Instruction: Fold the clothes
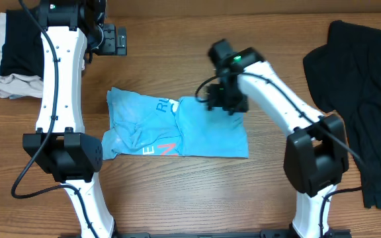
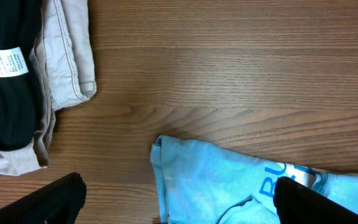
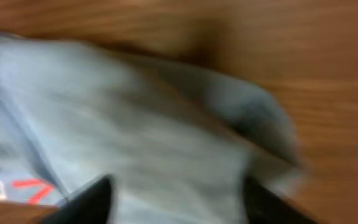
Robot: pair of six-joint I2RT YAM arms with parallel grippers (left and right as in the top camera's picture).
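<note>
The light blue T-shirt [image 1: 177, 129] lies in the middle of the table [image 1: 197, 198], already doubled into a rough rectangle. Its right half is smooth, its left half bunched and creased, with red letters showing along the near edge and blue ones at the far edge.

The right gripper [image 1: 222, 100] hangs over the shirt's far edge, right of the middle. Its wrist view is blurred, yet the fingers [image 3: 92, 200] stand apart with cloth lying loose beneath them and nothing pinched. The left gripper [image 1: 114, 41] is well off at the far left of the table, its jaws spread wide and empty, with the shirt's far left part and the black and beige clothes in its view.

This looks like the end of one fold, the cloth just laid down. The next move probably calls for taking the rumpled left side and bringing it over the right, or flattening it first.

A black garment [image 1: 362, 99] waits unfolded at the right edge. A pile of black and beige clothes [image 1: 12, 59] sits at the far left.
</note>
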